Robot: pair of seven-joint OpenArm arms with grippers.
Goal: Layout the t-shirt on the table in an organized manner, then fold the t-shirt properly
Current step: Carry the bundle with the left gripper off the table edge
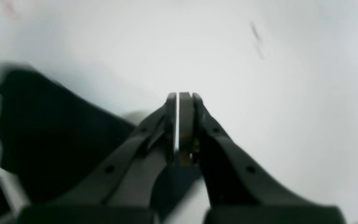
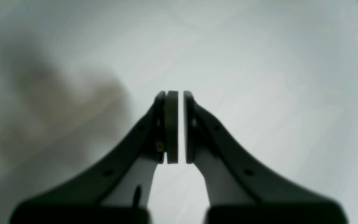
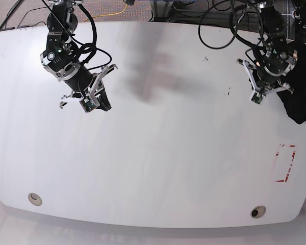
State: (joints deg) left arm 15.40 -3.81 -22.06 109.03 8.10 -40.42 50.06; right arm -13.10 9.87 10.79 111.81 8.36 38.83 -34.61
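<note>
black t-shirt (image 3: 299, 81) bunched at far right edge of white tabletop (image 3: 158, 153), partly off it, just beside left hand (image 3: 259, 97). left hand closed, empty. right hand (image 3: 92, 102) closed w/ thin gap, empty, over bare tabletop, well apart from shirt.

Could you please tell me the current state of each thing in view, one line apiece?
t-shirt: bunched in a heap at the table's edge, not laid out, not gripped.
left end effector: shut, empty, beside the t-shirt.
right end effector: shut, empty, over bare table.
table: bare white top with a red dashed rectangle and two grommets.
</note>
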